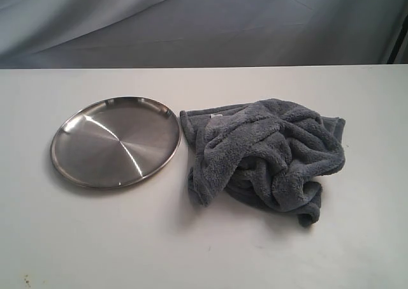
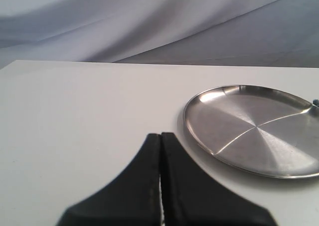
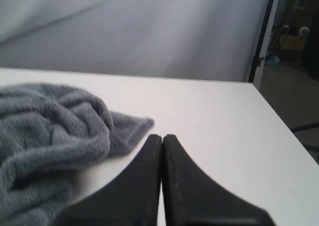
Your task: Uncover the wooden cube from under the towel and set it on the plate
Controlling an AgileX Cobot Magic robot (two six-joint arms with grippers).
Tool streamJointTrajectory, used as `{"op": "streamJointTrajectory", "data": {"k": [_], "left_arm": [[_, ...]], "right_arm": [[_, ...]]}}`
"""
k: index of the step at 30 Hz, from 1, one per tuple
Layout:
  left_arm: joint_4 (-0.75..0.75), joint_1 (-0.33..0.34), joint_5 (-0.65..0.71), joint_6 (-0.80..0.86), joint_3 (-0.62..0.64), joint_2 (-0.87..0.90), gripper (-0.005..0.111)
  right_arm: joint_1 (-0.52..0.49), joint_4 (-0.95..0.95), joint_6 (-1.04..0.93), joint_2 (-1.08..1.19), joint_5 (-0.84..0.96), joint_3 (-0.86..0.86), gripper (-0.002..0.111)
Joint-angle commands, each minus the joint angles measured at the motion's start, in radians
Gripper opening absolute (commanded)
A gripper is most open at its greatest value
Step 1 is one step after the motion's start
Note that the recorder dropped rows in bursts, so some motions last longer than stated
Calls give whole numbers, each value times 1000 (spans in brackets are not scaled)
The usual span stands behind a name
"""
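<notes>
A crumpled grey-blue towel (image 1: 268, 152) lies bunched on the white table, right of the shiny steel plate (image 1: 115, 141). The wooden cube is hidden; no part of it shows in any view. Neither arm appears in the exterior view. My left gripper (image 2: 160, 135) is shut with nothing in it, low over the table and short of the plate (image 2: 254, 128). Shut and holding nothing too, my right gripper (image 3: 162, 136) sits beside a hemmed corner of the towel (image 3: 55, 131), apart from it.
The table's far edge (image 1: 204, 67) meets a grey draped backdrop. In the right wrist view the table's side edge (image 3: 286, 126) drops off to a dark floor with clutter behind a black post (image 3: 263, 34).
</notes>
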Motion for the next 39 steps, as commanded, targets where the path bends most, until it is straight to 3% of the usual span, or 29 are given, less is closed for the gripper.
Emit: {"op": "streamJointTrajectory", "data": {"k": [1, 11, 17, 19, 24, 28, 32, 34, 39], "left_arm": [[5, -5, -11, -3, 4, -4, 0], [5, -5, -11, -3, 4, -4, 0], [5, -5, -11, -3, 4, -4, 0], [5, -5, -11, -3, 4, -4, 0], [5, -5, -11, -3, 4, -4, 0], [5, -5, -11, -3, 4, -4, 0], [5, -5, -11, -3, 4, -4, 0], [5, -5, -11, -3, 4, -4, 0], [5, -5, -11, -3, 4, -4, 0]], "right_arm": [[3, 38, -11, -6, -276, 2, 0], [3, 28, 371, -6, -960, 2, 0], [3, -40, 494, -6, -995, -64, 0], [3, -145, 555, 54, -979, -137, 0], [3, -632, 914, 345, -840, -409, 0], [3, -1075, 1245, 585, -850, -587, 0], [3, -1398, 1397, 755, -950, -687, 0], [3, -1487, 1438, 843, -1005, -722, 0], [3, -1494, 1447, 1019, -992, -743, 0]]}}
